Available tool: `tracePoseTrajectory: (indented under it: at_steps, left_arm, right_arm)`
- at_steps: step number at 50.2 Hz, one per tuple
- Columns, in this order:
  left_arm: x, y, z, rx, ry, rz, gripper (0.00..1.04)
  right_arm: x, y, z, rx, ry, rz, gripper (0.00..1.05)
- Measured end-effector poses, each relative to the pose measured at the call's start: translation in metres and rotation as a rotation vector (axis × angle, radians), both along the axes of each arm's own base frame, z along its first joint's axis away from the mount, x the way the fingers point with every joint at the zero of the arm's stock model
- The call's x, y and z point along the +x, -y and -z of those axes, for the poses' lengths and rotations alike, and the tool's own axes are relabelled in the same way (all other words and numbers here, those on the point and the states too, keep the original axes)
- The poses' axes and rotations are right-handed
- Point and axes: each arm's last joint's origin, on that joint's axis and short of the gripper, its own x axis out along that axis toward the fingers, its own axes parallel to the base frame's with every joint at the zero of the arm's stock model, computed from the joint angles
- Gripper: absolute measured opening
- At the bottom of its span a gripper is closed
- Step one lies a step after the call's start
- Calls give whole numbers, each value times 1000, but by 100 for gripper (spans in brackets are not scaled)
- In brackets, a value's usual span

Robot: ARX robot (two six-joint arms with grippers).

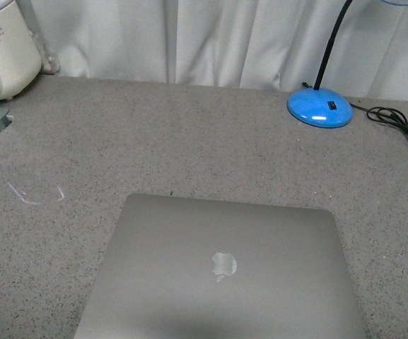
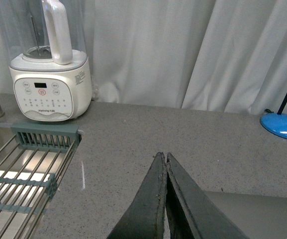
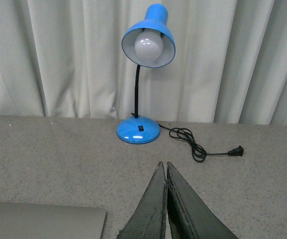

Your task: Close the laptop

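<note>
I see the laptop [image 1: 221, 272] shut, grey-silver lid up, pale apple logo showing, flat on the speckled tabletop [image 1: 189, 134].

Neither arm shows in the front view. Each wrist view shows only its own pincer. The left gripper [image 2: 165, 160] has its two dark fingers [image 2: 148, 199] pressed together along their length — tips meeting, nothing between them. The right gripper [image 3: 164, 168] stands the same way — its fingers [image 3: 183, 206] closed tip to tip, holding nothing, raised clear of the surface beneath.
</note>
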Motion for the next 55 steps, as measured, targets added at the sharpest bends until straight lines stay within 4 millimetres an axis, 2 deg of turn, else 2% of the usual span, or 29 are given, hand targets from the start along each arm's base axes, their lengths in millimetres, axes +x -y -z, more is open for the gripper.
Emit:
tracePoseTrajectory:
  at_steps: [7,11,14,35,37,41,55]
  left_arm:
    - [0,0,0,0,0,0,7]
    - [0,0,0,0,0,0,26]
    - [0,0,0,0,0,0,37]
    - [0,0,0,0,0,0,99]
    - [0,0,0,3,0,0,100]
    - [0,0,0,2,0,0,98]
    - [0,0,0,2,0,0,98]
  right_arm:
    - [0,0,0,0,0,0,3]
    - [0,0,0,0,0,0,23]
    - [0,0,0,0,0,0,31]
    - [0,0,0,0,0,0,94]
    - [0,0,0,1,0,0,98]
    - [0,0,0,1,0,0,95]
    - [0,0,0,1,0,0,96]
